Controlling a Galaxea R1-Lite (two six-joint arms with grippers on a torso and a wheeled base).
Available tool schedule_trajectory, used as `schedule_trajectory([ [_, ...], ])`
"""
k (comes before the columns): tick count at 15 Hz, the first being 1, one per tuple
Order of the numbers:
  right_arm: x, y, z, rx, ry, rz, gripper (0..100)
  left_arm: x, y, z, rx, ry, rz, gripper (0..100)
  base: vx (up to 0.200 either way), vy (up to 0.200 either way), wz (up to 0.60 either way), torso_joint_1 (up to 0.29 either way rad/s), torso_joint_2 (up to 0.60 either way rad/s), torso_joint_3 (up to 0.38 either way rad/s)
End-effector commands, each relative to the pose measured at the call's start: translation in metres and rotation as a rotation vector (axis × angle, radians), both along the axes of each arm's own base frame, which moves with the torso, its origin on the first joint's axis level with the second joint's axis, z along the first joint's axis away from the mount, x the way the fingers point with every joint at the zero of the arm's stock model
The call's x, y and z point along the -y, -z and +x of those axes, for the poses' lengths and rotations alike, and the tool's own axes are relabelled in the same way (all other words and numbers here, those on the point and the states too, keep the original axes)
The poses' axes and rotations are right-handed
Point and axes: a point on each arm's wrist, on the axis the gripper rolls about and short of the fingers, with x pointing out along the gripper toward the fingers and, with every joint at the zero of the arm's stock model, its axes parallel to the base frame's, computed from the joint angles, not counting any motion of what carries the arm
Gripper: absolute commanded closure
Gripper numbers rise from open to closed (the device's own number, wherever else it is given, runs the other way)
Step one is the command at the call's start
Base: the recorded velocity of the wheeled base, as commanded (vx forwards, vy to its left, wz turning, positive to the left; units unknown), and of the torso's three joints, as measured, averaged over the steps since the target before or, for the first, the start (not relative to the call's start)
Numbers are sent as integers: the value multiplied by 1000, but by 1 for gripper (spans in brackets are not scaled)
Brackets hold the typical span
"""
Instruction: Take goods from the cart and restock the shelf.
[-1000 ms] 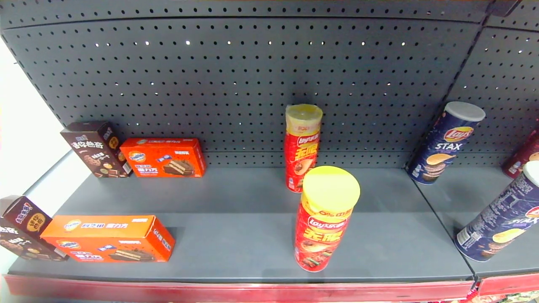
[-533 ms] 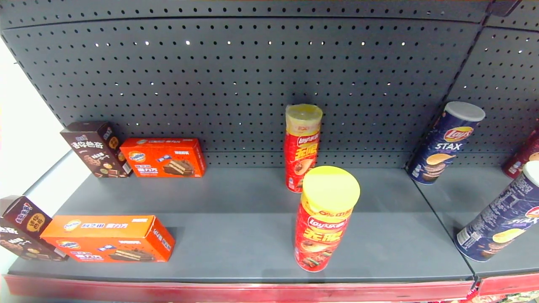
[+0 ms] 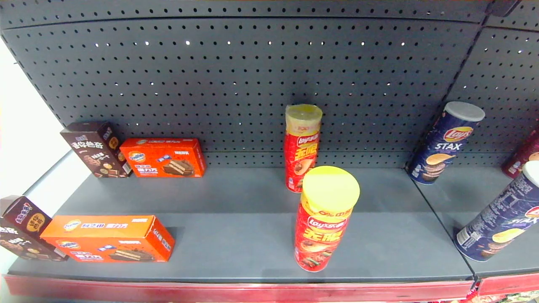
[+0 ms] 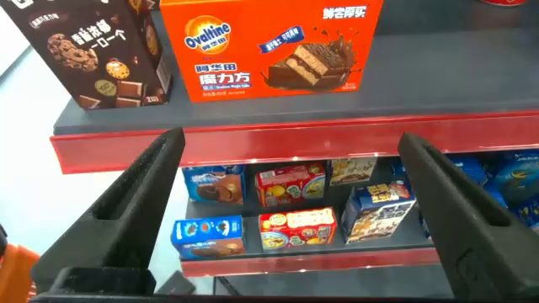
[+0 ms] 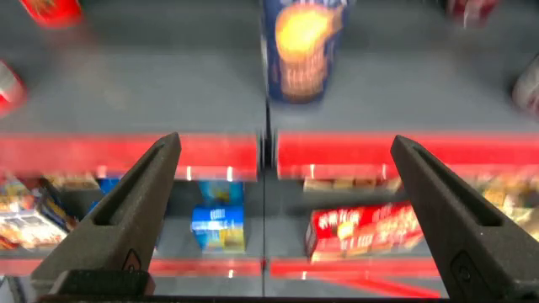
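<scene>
The grey shelf [image 3: 236, 227] holds two red chip cans with yellow lids, one at the front [image 3: 325, 219] and one at the back [image 3: 301, 147]. Two orange cake boxes lie at the left, front [image 3: 107, 238] and back [image 3: 164, 157]. Brown cookie boxes stand beside them, front [image 3: 21, 229] and back [image 3: 96, 148]. My left gripper [image 4: 290, 219] is open and empty below the shelf's red edge, facing the front orange box [image 4: 269, 46] and a cookie box [image 4: 97, 50]. My right gripper [image 5: 282, 219] is open and empty, facing a blue can [image 5: 301, 50] on the shelf.
Blue chip cans stand on the adjoining shelf section at the right, back [image 3: 446, 143] and front [image 3: 499, 221]. A perforated back panel [image 3: 236, 84] closes the rear. Lower shelves hold small snack boxes [image 4: 295, 227] and packs [image 5: 362, 231]. Open shelf floor lies between the boxes and cans.
</scene>
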Motion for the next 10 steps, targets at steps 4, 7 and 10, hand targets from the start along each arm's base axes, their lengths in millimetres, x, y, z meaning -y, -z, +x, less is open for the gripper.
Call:
schedule_trajectory([
  [4, -12, -57, 53, -201, -418, -81, 0, 0, 0, 0, -3, 1, 0, 0, 0, 0, 0, 0, 0, 0],
  [7, -39, -66, 93, -358, -661, -155, 0, 0, 0, 0, -5, 1, 1, 0, 0, 0, 0, 0, 0, 0],
  [10, -62, -62, 116, -409, -739, -181, 0, 0, 0, 0, -5, 1, 0, 0, 0, 0, 0, 0, 0, 0],
])
